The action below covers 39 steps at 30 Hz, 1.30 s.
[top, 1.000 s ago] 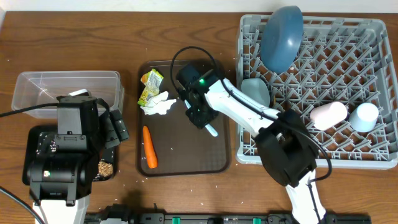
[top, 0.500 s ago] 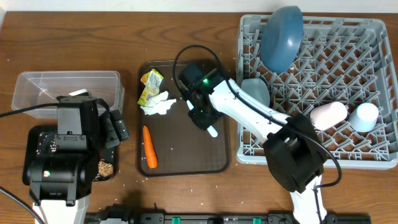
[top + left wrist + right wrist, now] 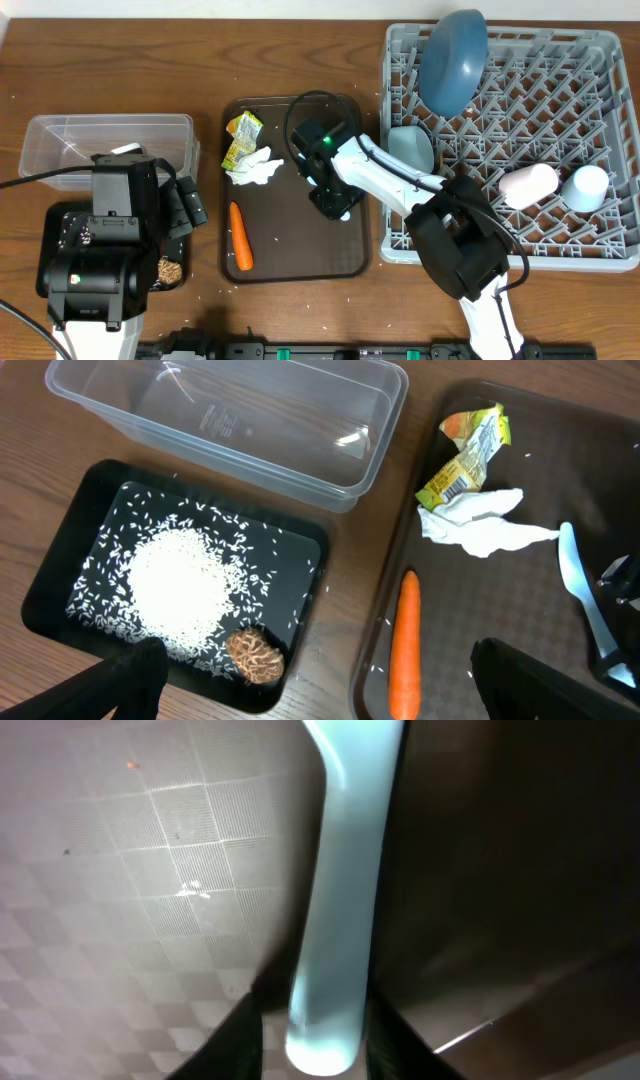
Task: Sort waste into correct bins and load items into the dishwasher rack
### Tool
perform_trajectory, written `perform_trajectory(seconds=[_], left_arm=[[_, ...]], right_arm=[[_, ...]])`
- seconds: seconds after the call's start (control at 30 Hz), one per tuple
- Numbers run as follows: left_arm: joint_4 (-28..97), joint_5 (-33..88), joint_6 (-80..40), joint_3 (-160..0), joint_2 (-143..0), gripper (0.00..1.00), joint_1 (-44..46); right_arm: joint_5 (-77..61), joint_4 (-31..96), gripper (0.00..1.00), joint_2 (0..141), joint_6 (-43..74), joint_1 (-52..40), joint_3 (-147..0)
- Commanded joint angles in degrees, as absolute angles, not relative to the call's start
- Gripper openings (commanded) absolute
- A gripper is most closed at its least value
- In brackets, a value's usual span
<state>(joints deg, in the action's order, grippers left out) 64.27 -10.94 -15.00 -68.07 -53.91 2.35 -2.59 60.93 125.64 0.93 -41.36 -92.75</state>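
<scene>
The light blue utensil (image 3: 340, 900), straddled by the right tool (image 3: 315, 1045) (whether clenched cannot be told), is best squeezed squarely before being lifted off the brown tray (image 3: 150, 870) beneath.

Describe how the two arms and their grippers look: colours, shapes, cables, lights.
The left arm is boxy black housings, with a black cable running off left and a black two-finger left gripper. The right arm has white tubular links between rounded black joints, a looping black cable, a green light near the wrist, and a black right gripper.

Soft even light — blurred wrist close-up
</scene>
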Motion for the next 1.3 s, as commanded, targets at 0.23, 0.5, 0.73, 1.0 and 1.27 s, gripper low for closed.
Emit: perform_trajectory(seconds=[0.23,0.5,0.73,1.0,1.27], left_arm=[[64.4,-11.9,-15.3,-68.9,-53.9,0.98,2.3],[64.4,-11.9,-15.3,-68.9,-53.9,0.98,2.3],[64.4,-11.9,-15.3,-68.9,-53.9,0.98,2.3],[64.4,-11.9,-15.3,-68.9,-53.9,0.98,2.3],[64.4,-11.9,-15.3,-68.9,-53.9,0.98,2.3]], right_arm=[[0.5,62.7,0.12,127.9,1.3,-40.5,-92.2],[0.7,64.2,0.09,127.4,1.2,-40.5,-93.6],[0.6,65.2,0.09,123.6,1.2,-40.5,-95.2],[0.6,65.5,0.11,116.5,1.7,-40.5,-95.3],[-0.7,65.4,0.38,117.5,-1.8,-40.5,-93.0]])
